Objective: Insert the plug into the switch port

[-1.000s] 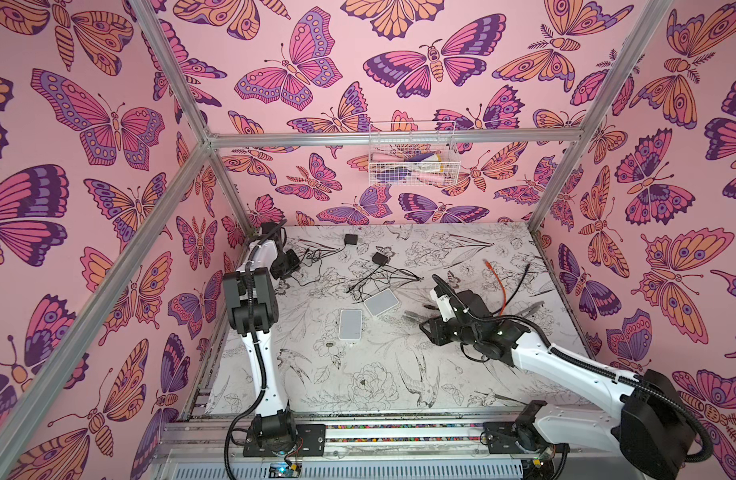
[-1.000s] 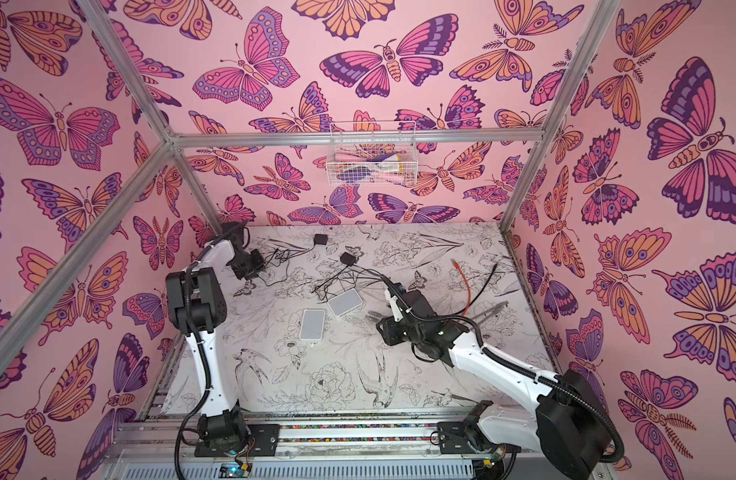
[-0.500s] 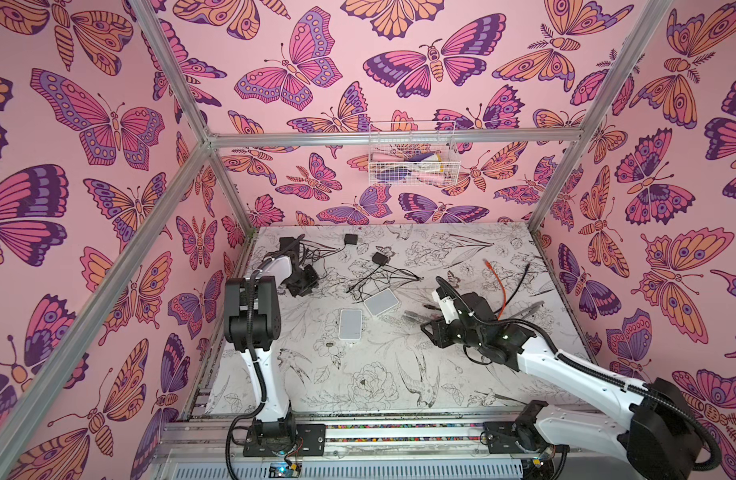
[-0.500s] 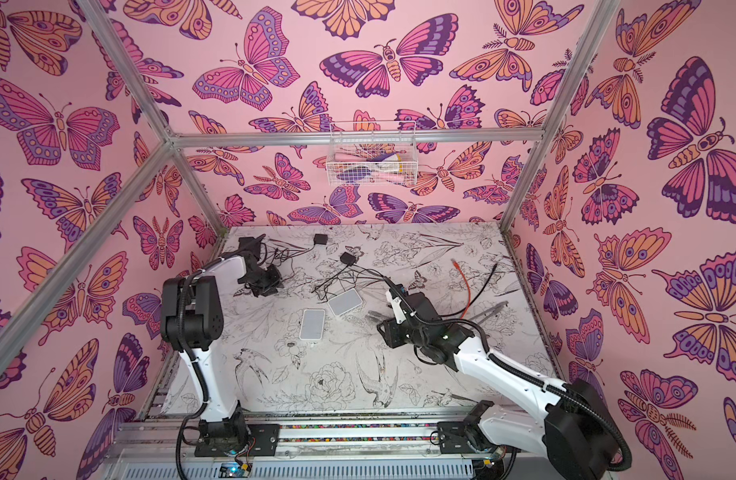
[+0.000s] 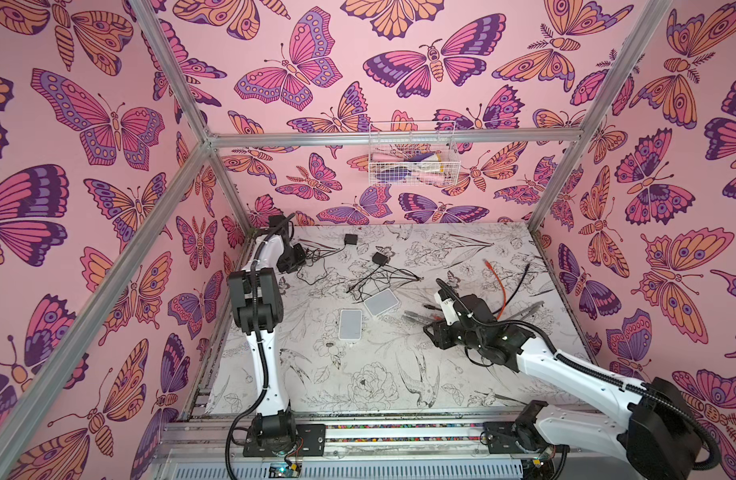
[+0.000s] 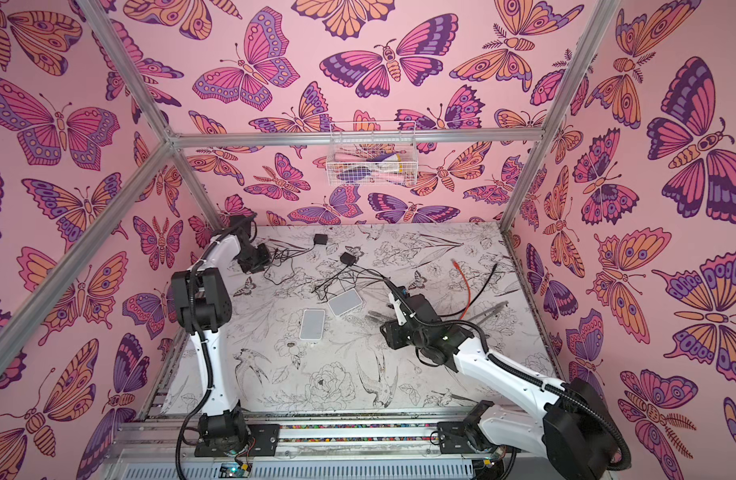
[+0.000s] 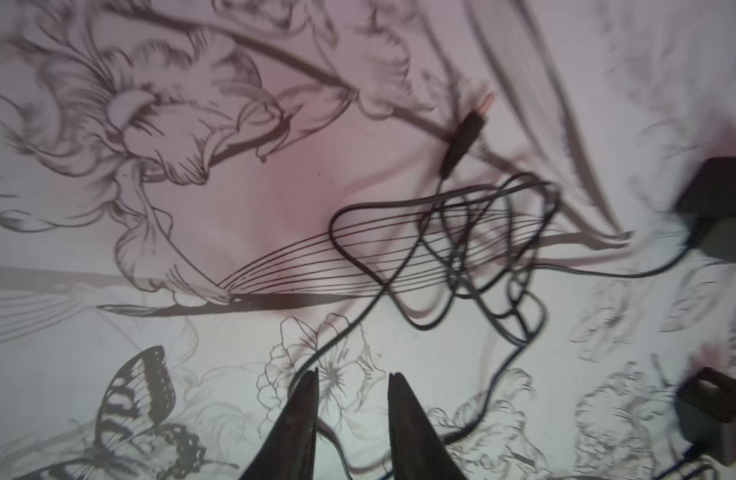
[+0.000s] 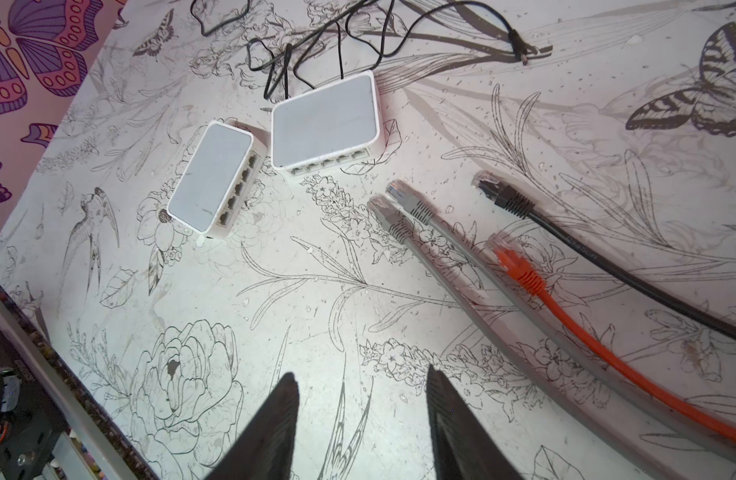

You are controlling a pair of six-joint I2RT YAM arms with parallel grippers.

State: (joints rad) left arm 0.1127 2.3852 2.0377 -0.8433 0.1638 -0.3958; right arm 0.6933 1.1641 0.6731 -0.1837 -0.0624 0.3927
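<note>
Two white switches lie side by side mid-table, one (image 5: pixel 350 324) nearer the front and one (image 5: pixel 381 302) behind it; their port rows (image 8: pixel 237 189) (image 8: pixel 329 162) show in the right wrist view. My right gripper (image 8: pixel 360 370) hangs open and empty above the mat, short of two grey plugs (image 8: pixel 393 197), an orange plug (image 8: pixel 505 253) and a black plug (image 8: pixel 489 183). At the back left, my left gripper (image 7: pixel 354 374) stands open over a tangled thin black cable (image 7: pixel 462 249). A loop of that cable lies on the mat under its fingers. The cable's barrel plug (image 7: pixel 462 139) lies beyond.
Two black power adapters (image 5: pixel 350 239) (image 5: pixel 381 258) lie at the back, the nearer one's thin cord (image 5: pixel 383 278) running towards the switches and the farther one's left to the tangle. Orange (image 5: pixel 497 282) and black (image 5: pixel 520 276) cables trail to the right. The left arm's elbow (image 5: pixel 256 303) stands high by the left wall.
The left gripper swung out from the back corner over the tangled cord, then eased back slightly. The right gripper's fingers spread a little wider; that arm barely moved.
</note>
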